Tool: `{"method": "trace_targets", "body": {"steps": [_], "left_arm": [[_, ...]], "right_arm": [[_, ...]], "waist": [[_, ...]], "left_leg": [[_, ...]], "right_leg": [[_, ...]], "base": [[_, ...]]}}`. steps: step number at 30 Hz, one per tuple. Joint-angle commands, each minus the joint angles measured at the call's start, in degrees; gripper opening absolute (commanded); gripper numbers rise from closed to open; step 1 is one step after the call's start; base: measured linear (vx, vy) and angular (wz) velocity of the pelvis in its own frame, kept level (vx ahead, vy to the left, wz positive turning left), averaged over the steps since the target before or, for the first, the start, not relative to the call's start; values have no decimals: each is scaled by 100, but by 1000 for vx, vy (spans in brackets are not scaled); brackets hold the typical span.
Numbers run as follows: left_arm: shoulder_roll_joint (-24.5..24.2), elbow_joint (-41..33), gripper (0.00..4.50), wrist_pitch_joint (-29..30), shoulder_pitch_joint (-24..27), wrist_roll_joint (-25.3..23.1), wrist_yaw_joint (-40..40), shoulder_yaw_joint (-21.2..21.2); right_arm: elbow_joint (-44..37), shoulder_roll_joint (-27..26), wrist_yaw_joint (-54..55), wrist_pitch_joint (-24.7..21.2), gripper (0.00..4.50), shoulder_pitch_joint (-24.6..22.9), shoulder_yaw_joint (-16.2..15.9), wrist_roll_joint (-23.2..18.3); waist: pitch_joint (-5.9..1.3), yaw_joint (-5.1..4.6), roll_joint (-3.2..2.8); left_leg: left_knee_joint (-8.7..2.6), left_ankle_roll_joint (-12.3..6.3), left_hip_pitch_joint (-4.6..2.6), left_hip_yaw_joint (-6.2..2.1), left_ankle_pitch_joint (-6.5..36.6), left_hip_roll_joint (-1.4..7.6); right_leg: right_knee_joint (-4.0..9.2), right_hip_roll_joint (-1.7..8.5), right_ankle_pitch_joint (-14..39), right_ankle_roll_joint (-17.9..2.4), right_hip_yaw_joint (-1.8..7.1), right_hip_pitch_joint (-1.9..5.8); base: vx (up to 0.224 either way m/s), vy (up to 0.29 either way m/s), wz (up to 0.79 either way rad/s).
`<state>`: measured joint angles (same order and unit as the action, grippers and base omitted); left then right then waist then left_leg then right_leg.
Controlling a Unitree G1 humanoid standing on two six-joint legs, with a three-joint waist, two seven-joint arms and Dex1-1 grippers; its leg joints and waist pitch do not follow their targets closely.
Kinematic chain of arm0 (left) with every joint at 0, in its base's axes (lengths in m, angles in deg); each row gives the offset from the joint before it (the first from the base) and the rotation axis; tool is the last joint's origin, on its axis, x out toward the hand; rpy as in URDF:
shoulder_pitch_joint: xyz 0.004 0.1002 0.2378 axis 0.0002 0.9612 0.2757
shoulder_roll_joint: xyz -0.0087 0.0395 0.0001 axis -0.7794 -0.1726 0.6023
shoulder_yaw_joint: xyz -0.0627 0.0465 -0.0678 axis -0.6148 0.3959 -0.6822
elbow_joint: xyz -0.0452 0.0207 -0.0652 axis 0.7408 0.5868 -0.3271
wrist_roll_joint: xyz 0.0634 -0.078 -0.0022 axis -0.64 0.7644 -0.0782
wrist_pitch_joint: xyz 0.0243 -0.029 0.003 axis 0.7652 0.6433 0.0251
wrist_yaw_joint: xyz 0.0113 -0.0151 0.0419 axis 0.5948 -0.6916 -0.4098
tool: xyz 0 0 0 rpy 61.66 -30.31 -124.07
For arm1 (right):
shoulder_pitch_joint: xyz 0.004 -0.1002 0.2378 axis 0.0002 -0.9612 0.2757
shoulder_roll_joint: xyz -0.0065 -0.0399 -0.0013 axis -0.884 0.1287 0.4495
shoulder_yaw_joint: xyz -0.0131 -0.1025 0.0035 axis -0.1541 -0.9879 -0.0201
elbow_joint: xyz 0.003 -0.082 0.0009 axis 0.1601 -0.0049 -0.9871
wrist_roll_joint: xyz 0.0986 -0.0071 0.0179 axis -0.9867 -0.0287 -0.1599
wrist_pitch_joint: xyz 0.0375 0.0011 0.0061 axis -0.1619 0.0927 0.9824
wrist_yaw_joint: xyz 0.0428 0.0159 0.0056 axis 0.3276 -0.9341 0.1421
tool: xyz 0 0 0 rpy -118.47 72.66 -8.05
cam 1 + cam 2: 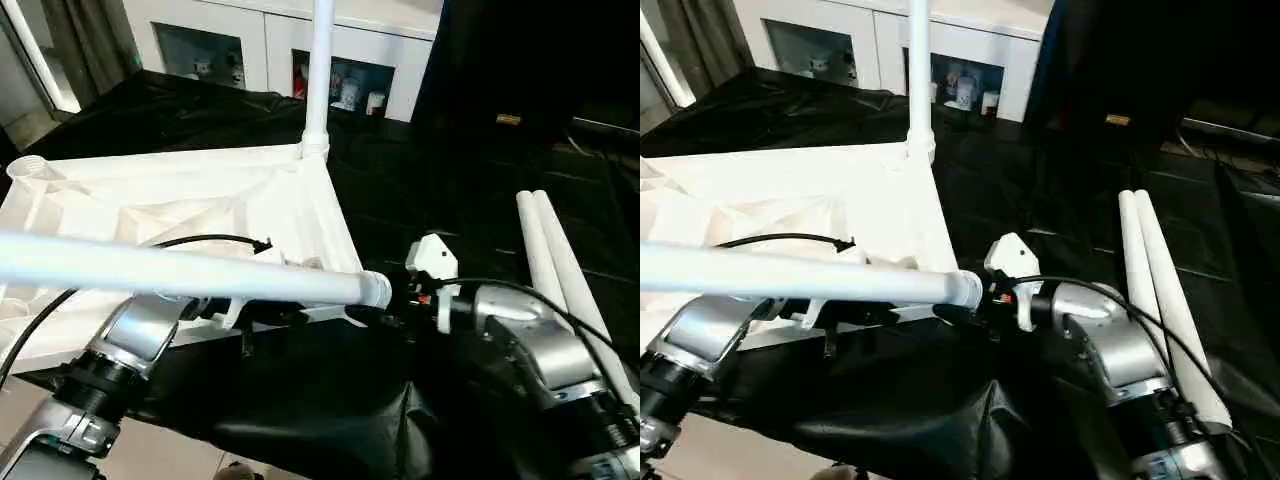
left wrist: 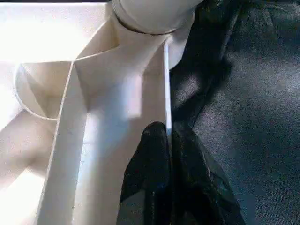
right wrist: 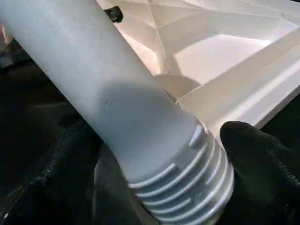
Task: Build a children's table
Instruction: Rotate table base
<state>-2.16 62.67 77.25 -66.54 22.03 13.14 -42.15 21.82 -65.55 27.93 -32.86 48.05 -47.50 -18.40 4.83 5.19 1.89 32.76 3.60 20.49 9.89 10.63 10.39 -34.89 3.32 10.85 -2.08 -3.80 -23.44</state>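
Left gripper: black fingers pinched together on the table top's thin side wall. Right gripper: fingers spread wide around a leg's threaded end, at the near corner; the leg slopes up leftward. Silver forearms angle inward. Top lies underside-up on black cloth; one leg stands socketed, two lie rightward. White cabinet behind.
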Motion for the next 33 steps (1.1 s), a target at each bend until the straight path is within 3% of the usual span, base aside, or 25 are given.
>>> {"method": "trace_targets", "body": {"steps": [1, 5, 16, 19, 23, 29, 31, 33], "left_arm": [[32, -273, 0, -51, -15, 201, 181, 35], [2, -259, 0, -60, -41, 178, 175, 19], [-36, -171, 0, -146, -94, 97, 139, -1], [-56, -152, 0, -183, -110, 42, 69, -16], [-46, -128, 0, -261, -122, 36, -42, -104], [87, -102, 0, -430, -118, 162, -506, -492], [190, -216, 57, -18, -153, 527, -521, -773], [301, -271, 60, 283, -203, 806, -623, -1028]], "right_arm": [[45, 1, 36, 78, 410, 19, 98, -10], [118, -34, 51, 163, 384, 12, 76, 36], [396, -172, 128, 491, 285, 17, 8, 159], [453, -229, 168, 562, 277, -12, -15, 196], [543, -342, 285, 657, 272, -19, 4, 209], [696, -510, 480, 778, 272, 99, 143, 143], [726, -589, 580, 801, 272, 134, 228, 87], [753, -663, 696, 809, 272, 172, 330, 31]], "waist": [[-417, 19, -12], [-425, 36, -34], [-498, 59, -20], [-492, 77, -67], [-487, 70, -28], [-476, 70, -40], [-490, 73, -40], [-505, 76, -48]], "left_leg": [[-314, -325, -18, -68, 539, 283], [-309, -297, -28, -73, 560, 284], [-263, -304, -21, -67, 424, 270], [-266, -251, -19, -77, 498, 274], [-257, -190, -11, -73, 598, 269], [-257, -48, -18, -80, 821, 273], [-247, -65, -8, -81, 718, 267], [-228, -53, -16, -63, 641, 264]], "right_leg": [[340, 506, 522, -1244, 328, 376], [332, 511, 559, -1232, 330, 370], [272, 508, 231, -1322, 323, 405], [274, 508, 327, -1307, 319, 397], [294, 512, 463, -1264, 323, 397], [320, 513, 978, -1137, 327, 375], [300, 516, 831, -1153, 328, 385], [271, 521, 645, -1265, 325, 379]], "base": [[0, 0, 0], [0, 0, 0], [0, 0, 0], [0, 0, 0], [0, 0, 0], [0, 0, 0], [0, 0, 0], [0, 0, 0]]}}
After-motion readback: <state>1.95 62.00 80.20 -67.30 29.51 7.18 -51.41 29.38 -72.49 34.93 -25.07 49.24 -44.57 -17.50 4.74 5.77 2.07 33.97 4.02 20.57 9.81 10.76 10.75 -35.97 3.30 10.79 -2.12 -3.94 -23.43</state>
